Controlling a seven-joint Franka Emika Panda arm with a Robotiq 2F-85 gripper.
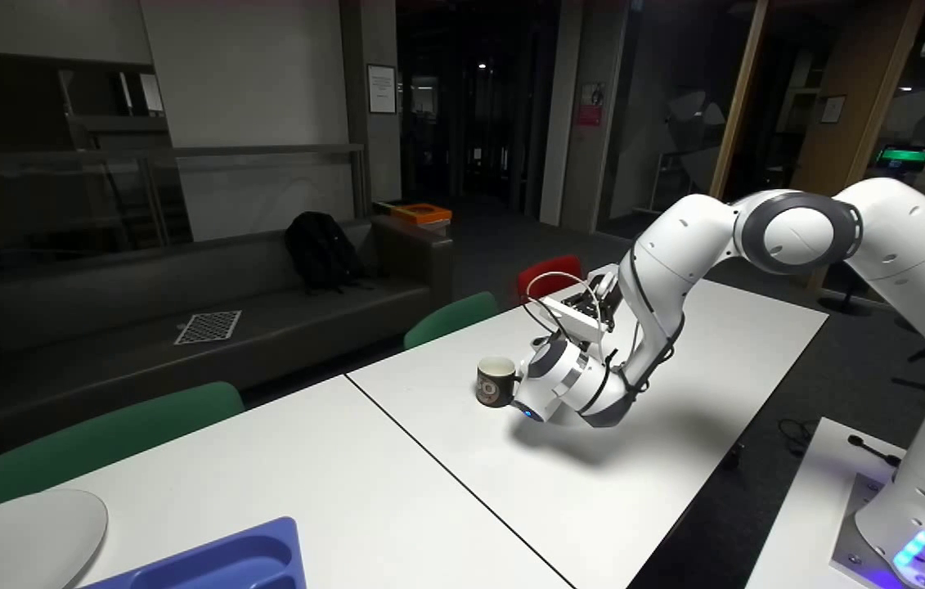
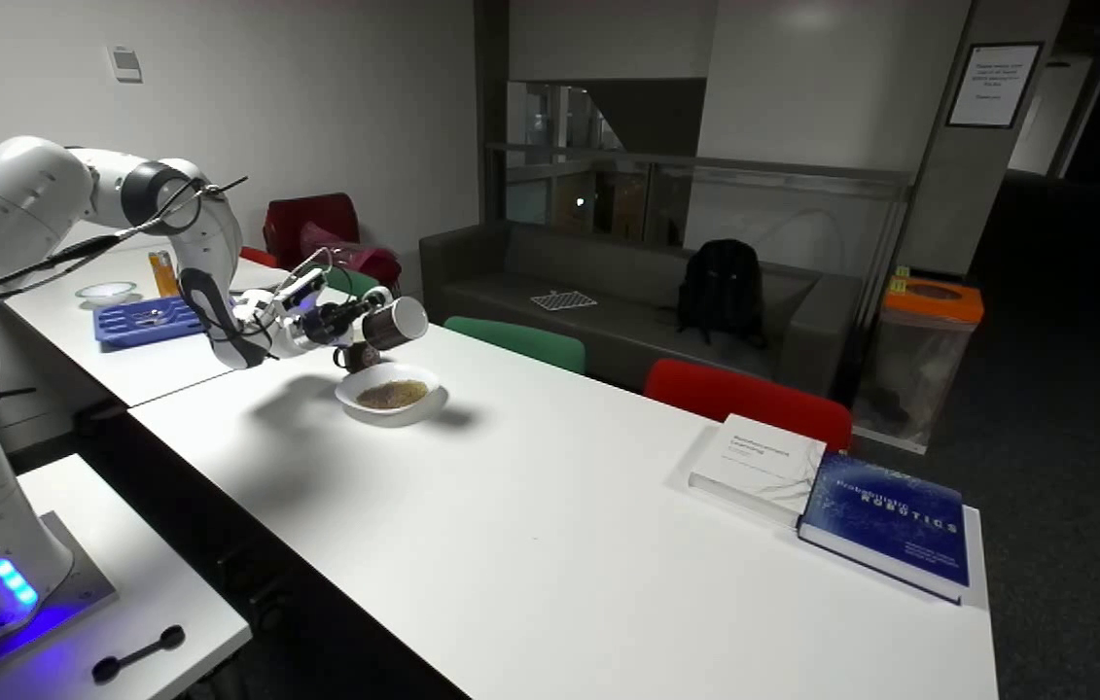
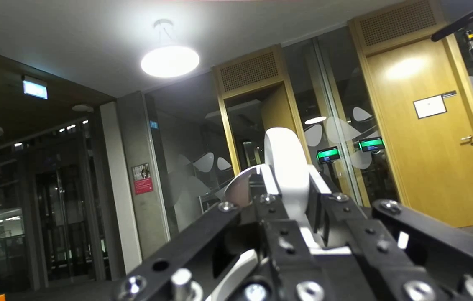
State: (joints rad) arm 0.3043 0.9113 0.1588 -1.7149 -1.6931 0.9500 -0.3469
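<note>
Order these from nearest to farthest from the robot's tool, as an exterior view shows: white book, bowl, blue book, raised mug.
1. Raised mug: held in the tool.
2. Bowl: on the table, below the mug in the picture.
3. White book: well away, toward the picture's right side.
4. Blue book: beyond the white one, farther right still.

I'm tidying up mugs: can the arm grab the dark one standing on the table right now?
Probably not yet: the claw is shut on a tilted mug, which leaves it no free grip. The standing mug itself looks close by, seemingly within reach once the claw is empty.
</note>
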